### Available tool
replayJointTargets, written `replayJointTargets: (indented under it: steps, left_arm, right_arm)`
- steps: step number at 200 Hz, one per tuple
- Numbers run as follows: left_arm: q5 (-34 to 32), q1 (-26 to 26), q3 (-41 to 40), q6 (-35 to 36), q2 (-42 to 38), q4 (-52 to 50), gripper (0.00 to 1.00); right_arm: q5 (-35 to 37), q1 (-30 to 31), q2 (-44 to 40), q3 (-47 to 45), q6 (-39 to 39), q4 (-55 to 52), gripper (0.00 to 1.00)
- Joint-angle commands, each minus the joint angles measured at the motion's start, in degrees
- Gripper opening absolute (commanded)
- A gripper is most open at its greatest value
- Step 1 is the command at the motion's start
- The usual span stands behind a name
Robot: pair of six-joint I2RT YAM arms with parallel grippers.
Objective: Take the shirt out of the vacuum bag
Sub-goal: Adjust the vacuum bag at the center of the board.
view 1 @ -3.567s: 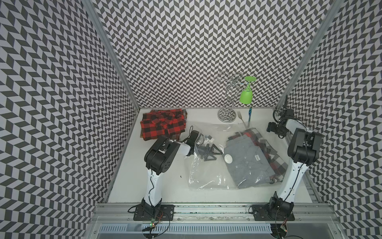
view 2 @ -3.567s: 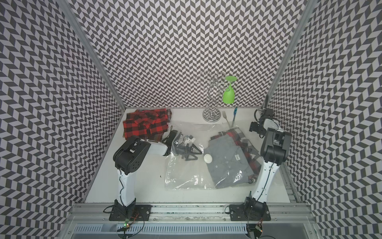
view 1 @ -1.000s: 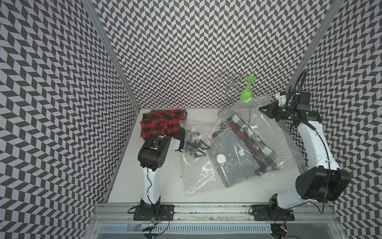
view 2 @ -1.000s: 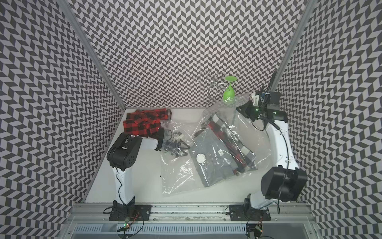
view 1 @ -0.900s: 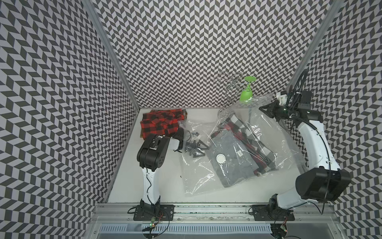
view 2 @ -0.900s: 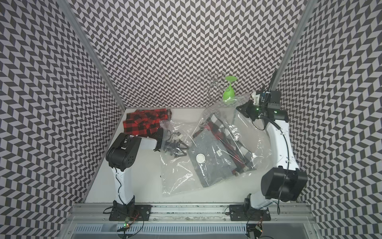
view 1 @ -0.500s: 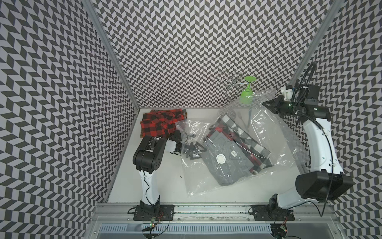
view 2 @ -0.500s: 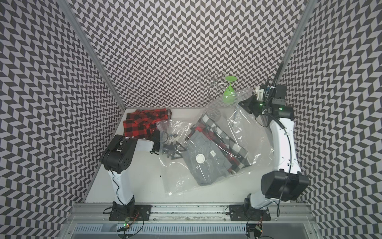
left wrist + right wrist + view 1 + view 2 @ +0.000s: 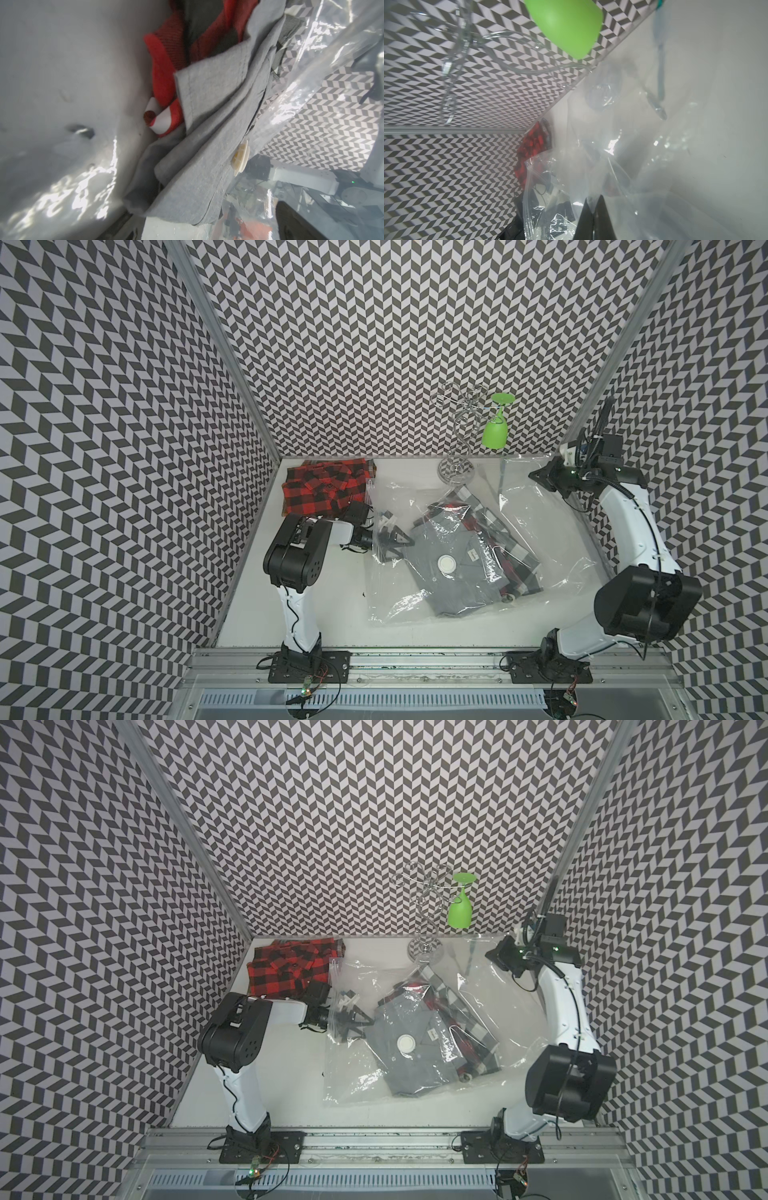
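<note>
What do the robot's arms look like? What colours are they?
The left arm and right arm both have smooth white tube-shaped links joined by chunky black rounded joints. Thin black cables loop along them. The left end effector and right end effector are mostly black with pointed fingers, and a tiny green light glows by the right one.

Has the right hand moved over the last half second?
Yes: the right hand sank from level with the green glass to level with the stand base.
</note>
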Motion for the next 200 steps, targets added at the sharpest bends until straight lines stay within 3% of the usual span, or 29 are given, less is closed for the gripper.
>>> replayJointTargets:
  steps: [1,34,65,89,130,200]
  left_arm:
    - [-10.1,-0.4,0.9,4.2,-0.5,-8.9,1.0]
    - [-18.4,-1.6,3.3,6.9,-1.3,-15.2,0.99]
    - [-23.1,-5.4,5.4,6.4,-0.6,-16.4,0.99]
    - [-26.5,-7.8,6.2,5.2,0.9,-16.7,0.99]
    - [-31.6,-9.1,5.9,3.7,0.7,-17.0,0.97]
    - [-39.7,-10.6,4.9,1.7,-2.7,-19.7,0.88]
  right_arm:
    - [1.4,-1.7,-0.9,-4.4,-1.5,5.0,0.0]
    - [1.7,-4.2,1.9,-9.3,-1.3,9.4,0.02]
    - [-0.5,-6.2,6.4,-9.0,-2.3,10.7,0.46]
    - [0.6,-7.2,7.4,-5.5,-3.0,10.1,0.62]
    - [-1.1,-9.4,5.8,1.7,-4.1,8.0,0.68]
    - [-9.5,-5.5,-1.6,-2.7,0.6,11.1,0.7]
